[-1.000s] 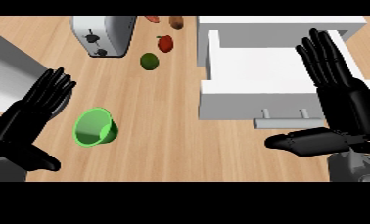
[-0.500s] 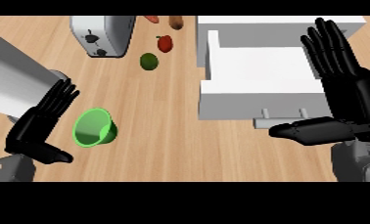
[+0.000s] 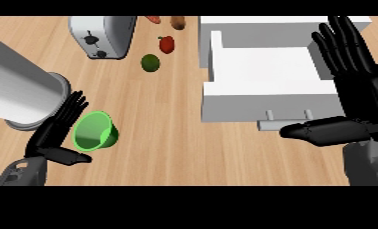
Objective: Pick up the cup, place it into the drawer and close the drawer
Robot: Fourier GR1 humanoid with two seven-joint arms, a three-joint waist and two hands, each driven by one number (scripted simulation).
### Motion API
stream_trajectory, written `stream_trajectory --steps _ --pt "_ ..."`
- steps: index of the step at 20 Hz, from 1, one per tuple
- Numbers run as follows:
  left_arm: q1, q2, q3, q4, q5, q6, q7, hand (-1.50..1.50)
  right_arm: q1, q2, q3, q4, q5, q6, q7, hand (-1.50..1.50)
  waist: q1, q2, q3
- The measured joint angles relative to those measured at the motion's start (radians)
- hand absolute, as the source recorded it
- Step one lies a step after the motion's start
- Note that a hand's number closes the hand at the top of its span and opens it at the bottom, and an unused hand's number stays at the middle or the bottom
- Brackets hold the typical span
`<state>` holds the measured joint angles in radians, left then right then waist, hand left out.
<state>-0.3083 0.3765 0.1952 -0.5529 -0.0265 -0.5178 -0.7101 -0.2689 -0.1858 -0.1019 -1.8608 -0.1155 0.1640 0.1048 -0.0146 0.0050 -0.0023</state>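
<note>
Left hand (image 3: 55, 130) open: fingers straight along left side of small bright-green plastic cup (image 3: 96, 132), thumb spread below, nothing held. Contact with cup unclear.

Cup on light wooden counter (image 3: 170, 138), well left of open white drawer (image 3: 251, 102).

Advice: close fingers and thumb round cup wall, then lift straight.

Right hand (image 3: 343, 88) open, resting at right edge.

Silver toaster (image 3: 103, 35), round green fruit (image 3: 150, 63), red fruit (image 3: 167, 44) farther back, apart from likely path to drawer.

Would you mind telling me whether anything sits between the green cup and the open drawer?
Nothing visible does: only bare counter separates the cup from the open drawer. The toaster and produce lie farther back, and the right hand covers only the drawer's right edge.
</note>
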Motion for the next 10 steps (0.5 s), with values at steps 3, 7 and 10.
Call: stream_trajectory --steps 3,7,10 --pt "-0.047 0.006 -0.004 0.097 -0.026 0.029 -0.049 -1.50 0.005 -0.006 -0.007 0.001 -0.006 0.010 -0.003 -1.50 -0.003 0.001 0.000" --pt "-0.067 -0.008 -0.015 0.178 -0.052 0.068 -0.121 -1.50 -0.003 -0.003 0.000 -0.014 -0.002 0.004 0.013 -1.50 -0.008 0.003 -0.002" --pt "-0.067 -0.017 -0.022 0.210 -0.063 0.086 -0.167 -1.50 -0.002 0.011 0.017 -0.021 0.016 -0.011 0.021 -1.50 -0.008 0.004 -0.002"
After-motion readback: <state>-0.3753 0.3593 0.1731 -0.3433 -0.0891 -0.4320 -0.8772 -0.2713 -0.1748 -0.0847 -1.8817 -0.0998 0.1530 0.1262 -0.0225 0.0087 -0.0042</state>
